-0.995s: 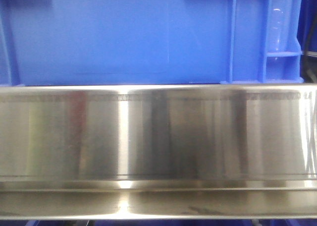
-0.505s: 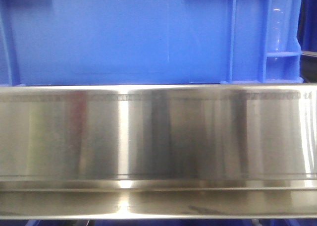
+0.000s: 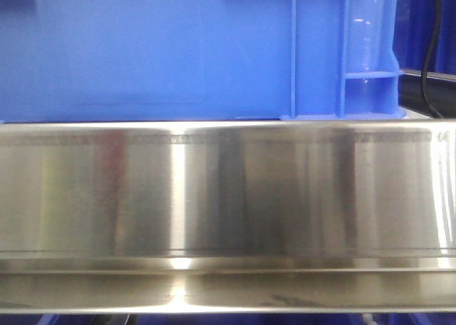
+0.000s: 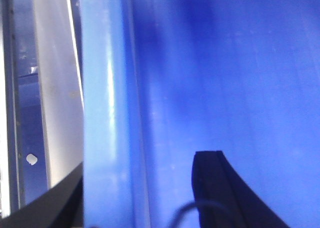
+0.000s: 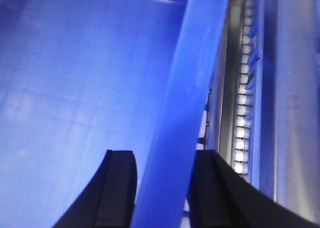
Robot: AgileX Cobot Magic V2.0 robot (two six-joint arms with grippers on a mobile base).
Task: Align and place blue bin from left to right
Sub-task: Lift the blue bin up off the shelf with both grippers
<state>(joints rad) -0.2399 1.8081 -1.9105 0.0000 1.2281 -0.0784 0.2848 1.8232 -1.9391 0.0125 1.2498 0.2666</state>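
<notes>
In the left wrist view, the left gripper [image 4: 144, 160] straddles the rim of the blue bin [image 4: 107, 113]. One dark finger is outside the bin and the other is inside against a blurred wall. The fingers stand wide apart, and it is unclear whether they are pinching the rim. A pale panel [image 4: 55, 88] runs just outside the bin.

From the front, the blue bin [image 3: 157, 54] fills the upper frame, with its left end and top cut off. Its ribbed right corner shows, and a black cable [image 3: 427, 61] hangs beyond it. A stainless steel rail [image 3: 228, 197] lies directly below the bin and hides whatever it rests on.

The right gripper [image 5: 162, 155] is narrow, clamping the bin's wall between its fingers. A metal track with a row of small white rollers lies outside that wall.
</notes>
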